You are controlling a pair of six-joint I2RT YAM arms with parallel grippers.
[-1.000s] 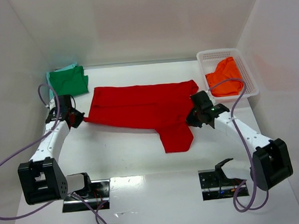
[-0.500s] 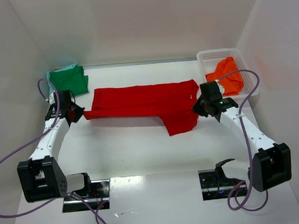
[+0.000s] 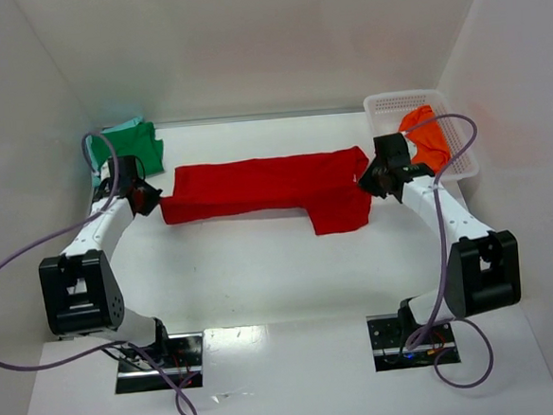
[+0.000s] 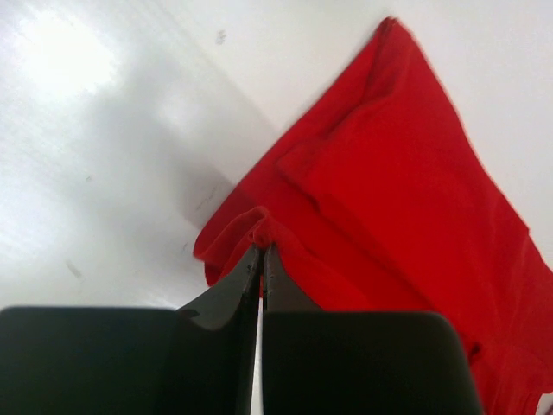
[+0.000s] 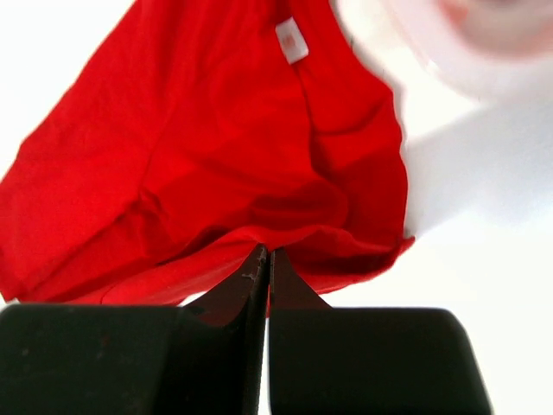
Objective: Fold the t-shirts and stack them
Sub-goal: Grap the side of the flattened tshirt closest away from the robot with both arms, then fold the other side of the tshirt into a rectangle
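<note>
Four t-shirts share the white table (image 3: 262,275) with me. Farthest left, the green t-shirt (image 3: 125,150) lies folded on a light-blue one in the back corner, just behind my left gripper (image 3: 148,197) and apart from the red cloth. That left gripper is clamped on the left end of the red t-shirt (image 3: 256,185). In the left wrist view my dark fingertips (image 4: 251,268) meet with a small pucker of red fabric nipped between them, and the cloth fans away from the pinch in soft folds over the pale surface, a grey shadow beside its edge. The red t-shirt stretches as a long, narrow band across the middle of the table from one of my grippers to the other, with a squarish flap jutting toward my bases near its right end. My right gripper (image 3: 370,180) is closed tight on that right end. In the right wrist view its tips press together on a red edge, and a small white label (image 5: 292,40) shows farther along the shirt. Just beyond, in the back right corner, sits the white lattice basket (image 3: 393,101). The orange t-shirt (image 3: 426,135) lies crumpled inside it, with my right arm's purple cable looping across in front.
</note>
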